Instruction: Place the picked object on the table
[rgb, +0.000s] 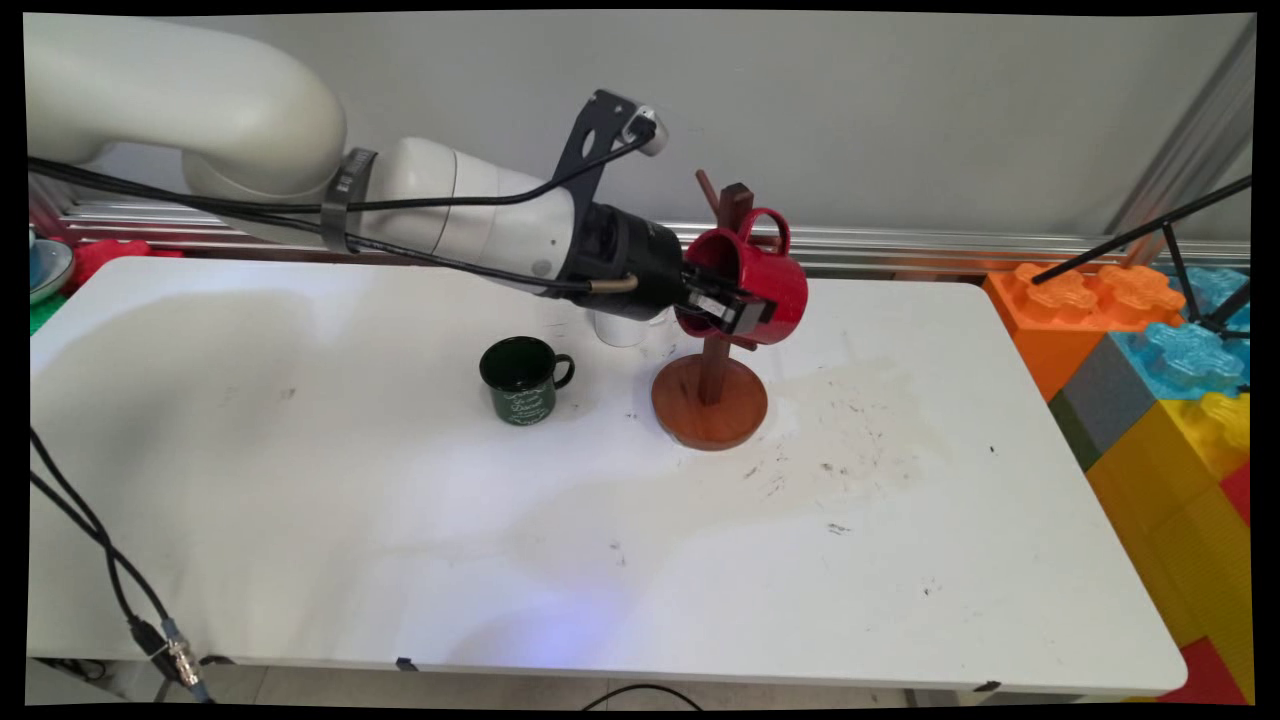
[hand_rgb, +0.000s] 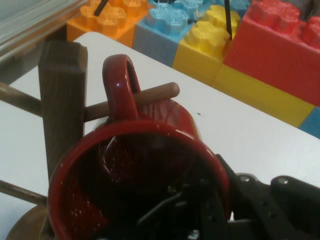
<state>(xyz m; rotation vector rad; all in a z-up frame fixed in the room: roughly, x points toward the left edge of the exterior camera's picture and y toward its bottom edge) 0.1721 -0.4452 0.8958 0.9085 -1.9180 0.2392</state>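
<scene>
Red mug (hand_rgb: 140, 170) w/ handle looped over wooden peg (hand_rgb: 150, 96) — claw (hand_rgb: 210, 210) gripping rim.

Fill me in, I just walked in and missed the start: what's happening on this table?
The white Kinova arm's gripper has its fingers clamped on the rim of a red mug, one inside and one outside. The mug's handle is looped over a peg of the wooden mug tree. A dark green mug stands upright on the white table, left of the tree.
</scene>
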